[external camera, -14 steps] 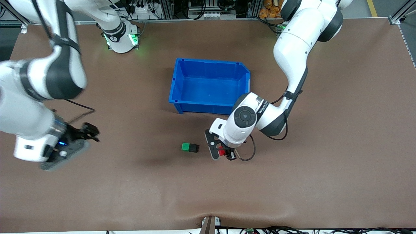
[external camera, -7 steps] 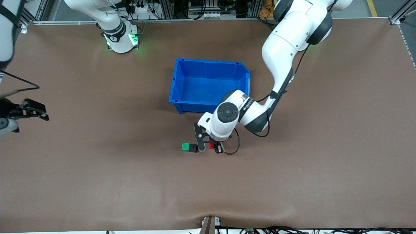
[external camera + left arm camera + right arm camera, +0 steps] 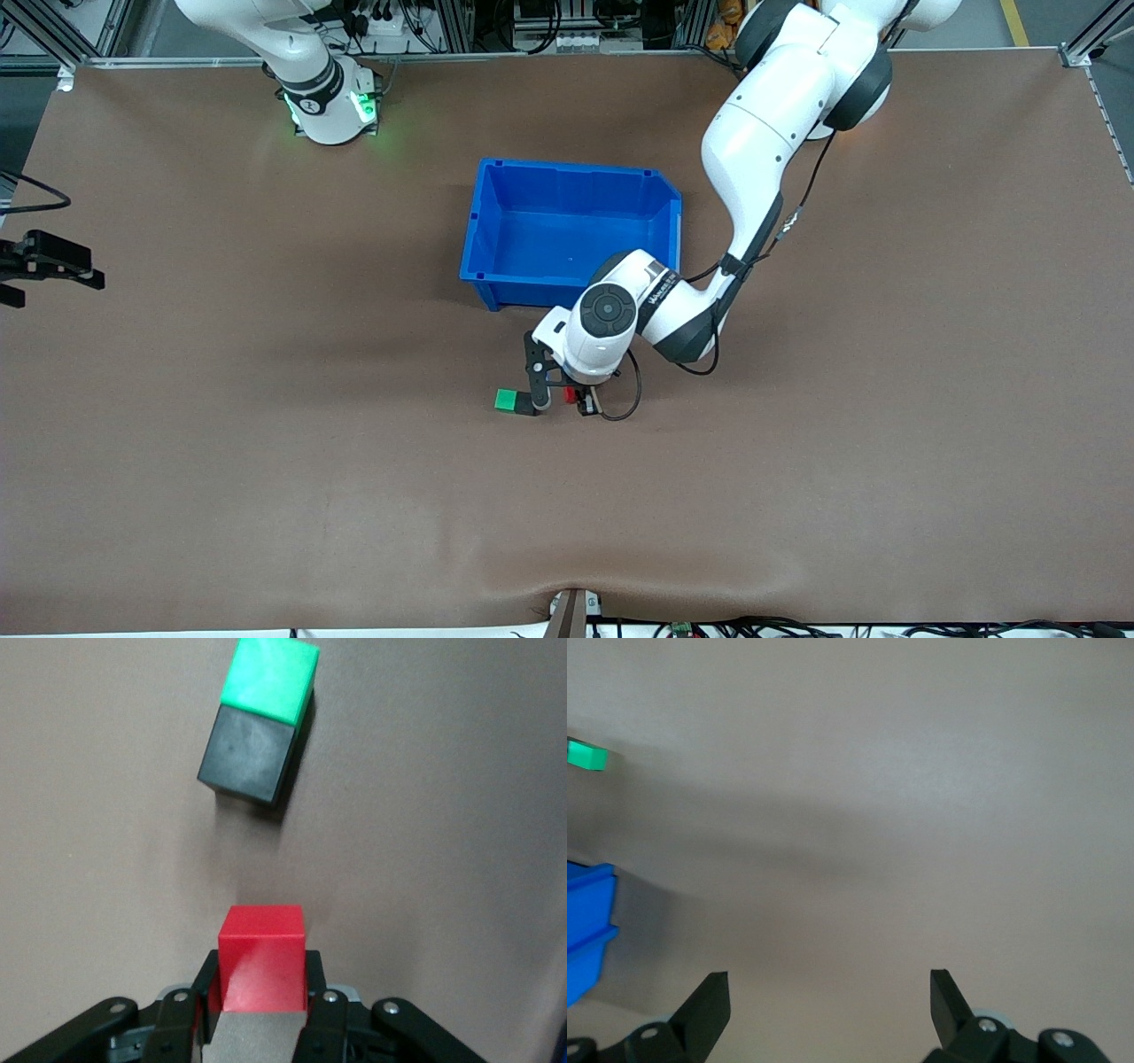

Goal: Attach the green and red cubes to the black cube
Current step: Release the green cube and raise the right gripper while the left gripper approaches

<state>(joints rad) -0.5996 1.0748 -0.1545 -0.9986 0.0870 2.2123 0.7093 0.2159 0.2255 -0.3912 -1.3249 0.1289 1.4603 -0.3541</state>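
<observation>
The green cube (image 3: 268, 678) and the black cube (image 3: 247, 754) sit joined on the table, nearer the front camera than the blue bin. In the front view the green cube (image 3: 506, 400) shows, and my left gripper's finger covers only the edge of the black cube. My left gripper (image 3: 263, 973) is shut on the red cube (image 3: 263, 948) and holds it just above the table, a short gap from the black cube's free side. It also shows in the front view (image 3: 560, 398) with the red cube (image 3: 571, 395). My right gripper (image 3: 828, 1001) is open and empty, waiting at the right arm's end of the table (image 3: 84, 266).
The blue bin (image 3: 483, 257) stands empty mid-table, farther from the front camera than the cubes; its corner shows in the right wrist view (image 3: 585, 921). The left arm's wrist hangs over the bin's near corner.
My left gripper has carried the red cube toward the black cube, closing most of the gap. My right arm has drawn back toward its end of the table.
</observation>
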